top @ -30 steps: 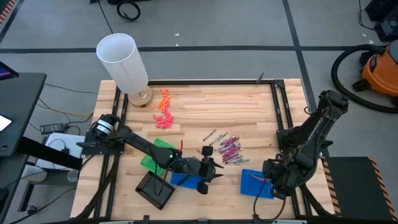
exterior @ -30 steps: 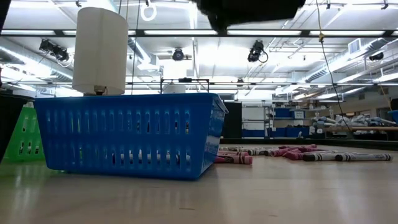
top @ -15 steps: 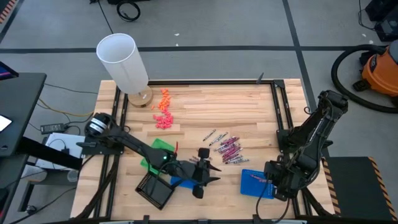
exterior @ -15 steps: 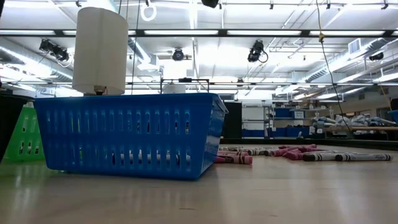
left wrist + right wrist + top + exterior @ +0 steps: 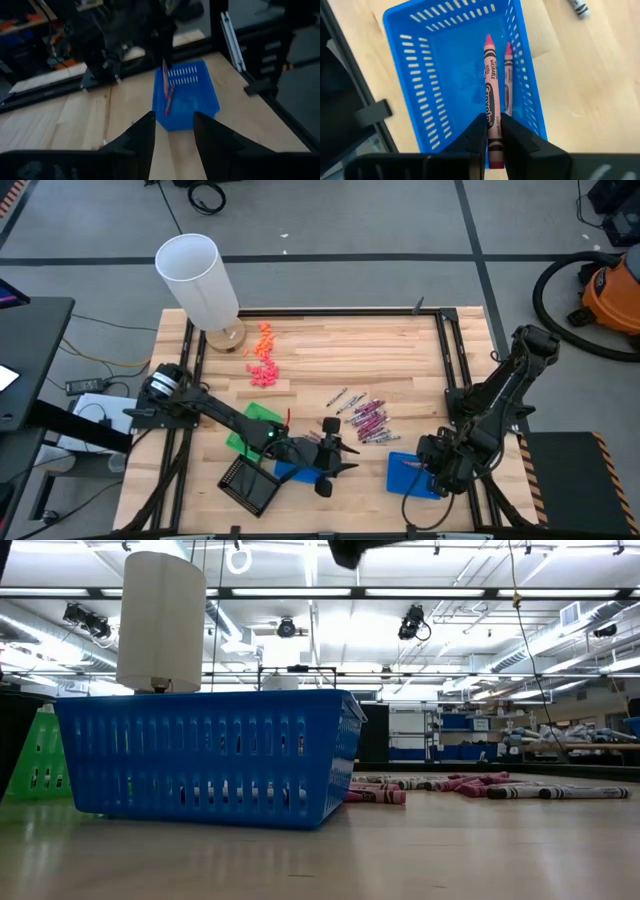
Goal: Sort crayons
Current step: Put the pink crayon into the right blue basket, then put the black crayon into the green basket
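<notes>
My right pincer point(image 5: 493, 131) is closed on a pinkish-red crayon point(image 5: 490, 75) whose long axis runs straight out ahead of my fingers, hanging over the blue tray point(image 5: 435, 85) where another crayon already lies parallel. The unsorted crayons point(image 5: 366, 418) sit mid-counter, nearer my left pincer point(image 5: 173, 131), which hovers part open and empty.

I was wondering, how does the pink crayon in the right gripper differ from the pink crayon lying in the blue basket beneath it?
The pink crayon held by the right gripper is pinched between the dark fingers above the blue slotted plastic basket; the other pink crayon lies free on the basket floor beside its wall. The held one shows its printed label in full; the lying one is partly hidden behind it. Both are pink, paper-wrapped and point the same way.
</notes>
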Robot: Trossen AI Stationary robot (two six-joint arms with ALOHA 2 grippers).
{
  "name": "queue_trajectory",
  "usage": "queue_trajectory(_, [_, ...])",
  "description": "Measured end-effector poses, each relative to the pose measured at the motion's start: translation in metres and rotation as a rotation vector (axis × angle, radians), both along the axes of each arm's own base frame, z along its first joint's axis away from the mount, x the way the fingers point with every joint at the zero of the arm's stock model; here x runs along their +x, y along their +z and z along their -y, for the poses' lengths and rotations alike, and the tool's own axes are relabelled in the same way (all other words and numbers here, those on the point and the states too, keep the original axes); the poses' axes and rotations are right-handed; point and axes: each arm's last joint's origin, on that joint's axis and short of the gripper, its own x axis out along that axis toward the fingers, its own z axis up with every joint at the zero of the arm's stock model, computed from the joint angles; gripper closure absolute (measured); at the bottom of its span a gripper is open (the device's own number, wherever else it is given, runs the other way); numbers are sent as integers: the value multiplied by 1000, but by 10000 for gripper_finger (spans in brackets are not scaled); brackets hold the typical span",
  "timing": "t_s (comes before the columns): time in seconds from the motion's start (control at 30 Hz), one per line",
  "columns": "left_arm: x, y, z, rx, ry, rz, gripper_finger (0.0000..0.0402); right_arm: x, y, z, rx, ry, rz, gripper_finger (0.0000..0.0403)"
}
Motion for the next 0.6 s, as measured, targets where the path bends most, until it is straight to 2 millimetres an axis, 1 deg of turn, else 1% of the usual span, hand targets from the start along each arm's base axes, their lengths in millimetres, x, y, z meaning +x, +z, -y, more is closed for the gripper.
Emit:
queue_trajectory(0.13, [6, -13, -3, 5, 10, -20, 260, 1, -6, 3, 10, 18, -21, 326])
queue_trajectory(0.27, [9, -20, -6, -2, 24, -37, 260, 5, -3, 4, 31, 36, -37, 295])
queue_trajectory(0.4, [9, -19, -6, -9, 25, -32, 260, 11, 9, 8, 39, 60, -77, 278])
queue_trajectory(0.6, [9, -19, -6, -15, 26, -24, 260, 26, 31, 16, 3, 105, -42, 278])
